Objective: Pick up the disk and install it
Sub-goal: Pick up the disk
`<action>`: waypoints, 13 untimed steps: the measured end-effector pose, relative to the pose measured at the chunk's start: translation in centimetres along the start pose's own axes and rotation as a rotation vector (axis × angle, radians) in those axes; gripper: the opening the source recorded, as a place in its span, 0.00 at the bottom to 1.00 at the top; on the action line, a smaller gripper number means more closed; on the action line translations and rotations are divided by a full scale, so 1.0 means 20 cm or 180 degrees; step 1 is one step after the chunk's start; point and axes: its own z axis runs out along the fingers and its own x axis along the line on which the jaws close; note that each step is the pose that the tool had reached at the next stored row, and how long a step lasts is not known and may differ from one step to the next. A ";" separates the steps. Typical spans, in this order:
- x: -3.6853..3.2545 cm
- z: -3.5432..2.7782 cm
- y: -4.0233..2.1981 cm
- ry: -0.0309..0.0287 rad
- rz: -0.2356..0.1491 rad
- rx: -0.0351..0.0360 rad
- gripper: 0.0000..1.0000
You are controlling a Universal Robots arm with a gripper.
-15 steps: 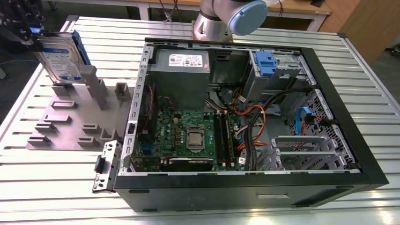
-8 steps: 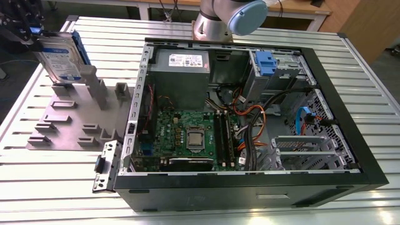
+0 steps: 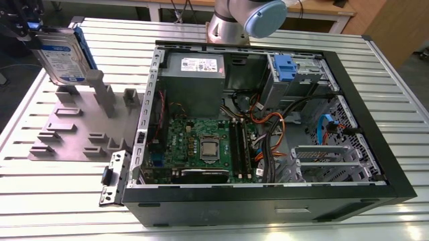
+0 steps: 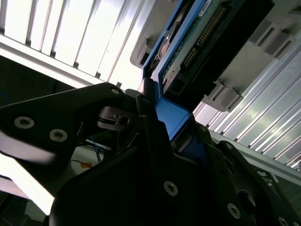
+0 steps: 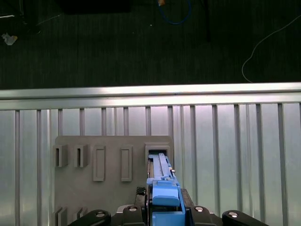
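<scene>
The disk stands on edge at the exterior view's far left, over the desk. Its long axis is upright and its lower end is at the grey rack's far slot; seated or just above it cannot be told. The jaws are clenched on the disk's blue frame from above. The open computer case lies well to the right.

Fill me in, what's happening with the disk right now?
The arm's gripper is shut on the disk, clamping its blue carrier frame. The disk stands upright over the grey slotted holder on the table, at the exterior view's left; whether it has cleared the slot is hard to tell. It is not in the open computer case, which sits to the exterior view's right.
</scene>
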 end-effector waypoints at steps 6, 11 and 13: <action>0.000 -0.007 0.000 0.0001 0.0000 0.0000 0.37; 0.000 -0.012 0.000 0.0001 0.0000 0.0001 0.37; 0.000 -0.026 0.000 0.0001 0.0000 0.0001 0.37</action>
